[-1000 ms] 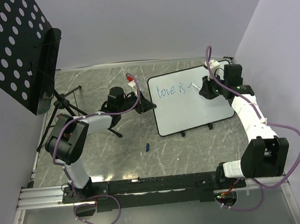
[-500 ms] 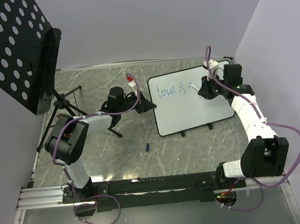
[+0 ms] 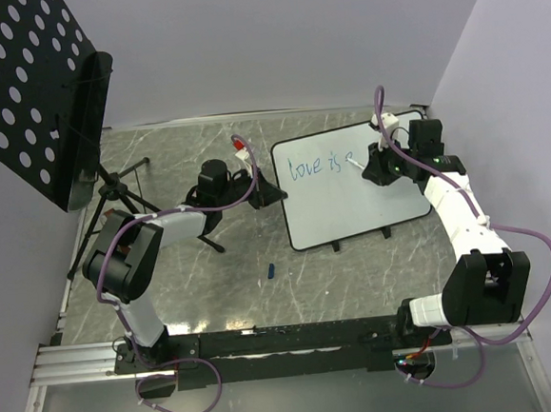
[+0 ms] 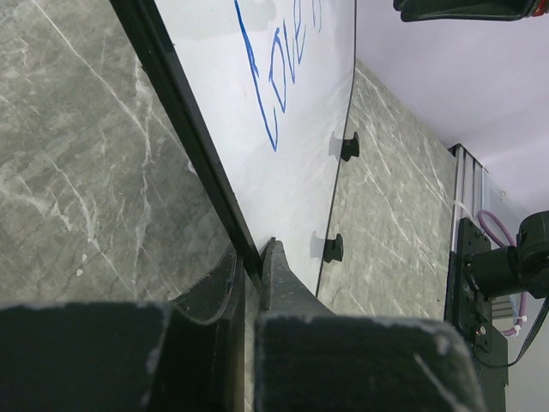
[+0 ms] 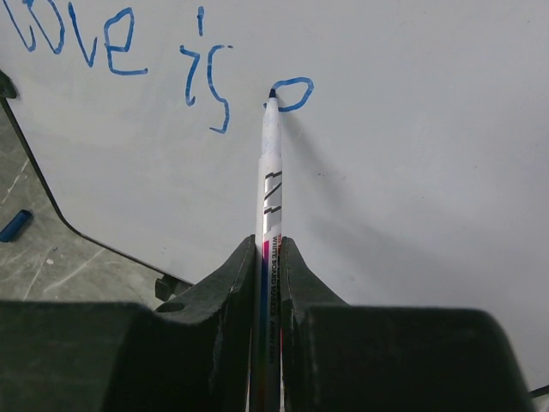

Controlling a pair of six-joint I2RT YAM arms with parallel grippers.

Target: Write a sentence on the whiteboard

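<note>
Between the fingers of the right gripper (image 5: 267, 251) sits a marker (image 5: 271, 172). The jaws are pressed shut against its barrel and the printed white body sticks straight out ahead of them. Its long axis runs in line with the gripper, dark tip farthest from the fingers. That tip touches the whiteboard (image 5: 412, 172) at the left end of a small blue loop (image 5: 297, 81).

Just left of the tip stands "is", and farther left "love". Together with the loop they form the sentence (image 5: 120, 51), one line running crosswise to the marker. Down and to the left of this gripper, off the board's rounded corner, a blue cap (image 5: 15, 225) lies on the table (image 5: 34, 266).

From above, the right gripper (image 3: 376, 171) reaches over the board's right end, and the marker (image 3: 355, 162) points up and leftward from it. The sentence (image 3: 311, 168) sits along the far edge of the whiteboard (image 3: 352, 209).

At the opposite end, the left gripper (image 4: 255, 256) is closed on the board's thin black rim, which passes between its fingertips and runs away ahead of them. To the right of that rim lies the glossy whiteboard (image 4: 300, 172) with its blue letters. Two small black feet (image 4: 350, 146) show along its near edge. Seen from overhead, the left gripper (image 3: 270, 195) meets the board at its left side.
</note>
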